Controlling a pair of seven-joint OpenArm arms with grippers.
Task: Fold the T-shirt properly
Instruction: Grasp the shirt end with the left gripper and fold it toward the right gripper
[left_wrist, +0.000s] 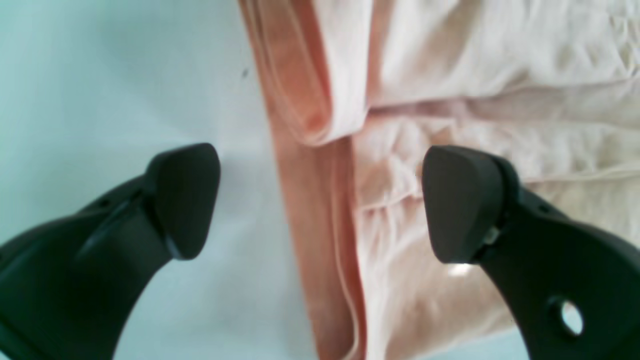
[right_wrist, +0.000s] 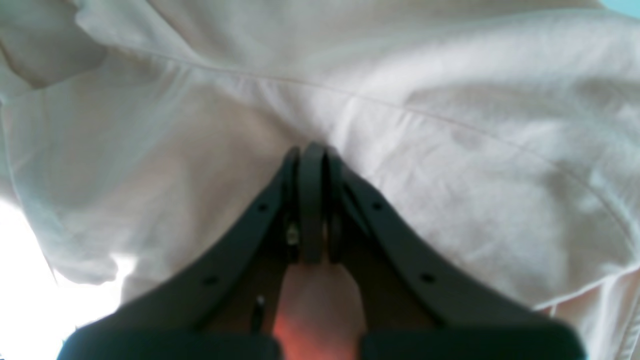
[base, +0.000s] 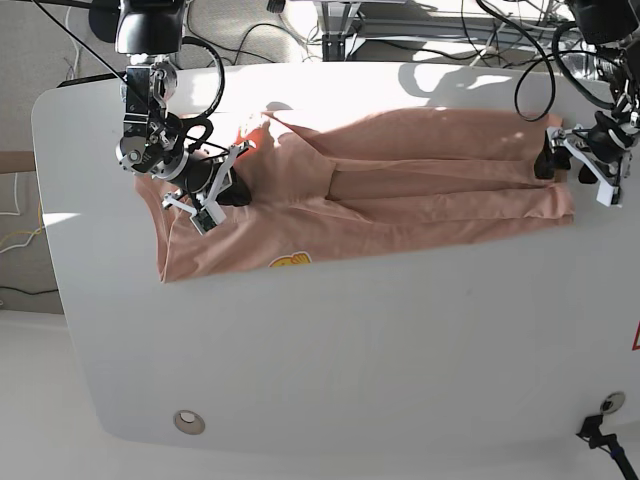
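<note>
Your T-shirt (base: 400, 180) lies as a long band across the far half of the table (base: 380, 370). Right gripper (right_wrist: 312, 165) — jaws closed, pinching shirt cloth. Left gripper (left_wrist: 320, 200) — jaws open, straddling the shirt's edge; bare table nearer you.

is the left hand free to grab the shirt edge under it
Probably yes. The left hand is open and straddles the shirt edge, one finger over bare table, the other over cloth, with nothing between them and the hem.
</note>
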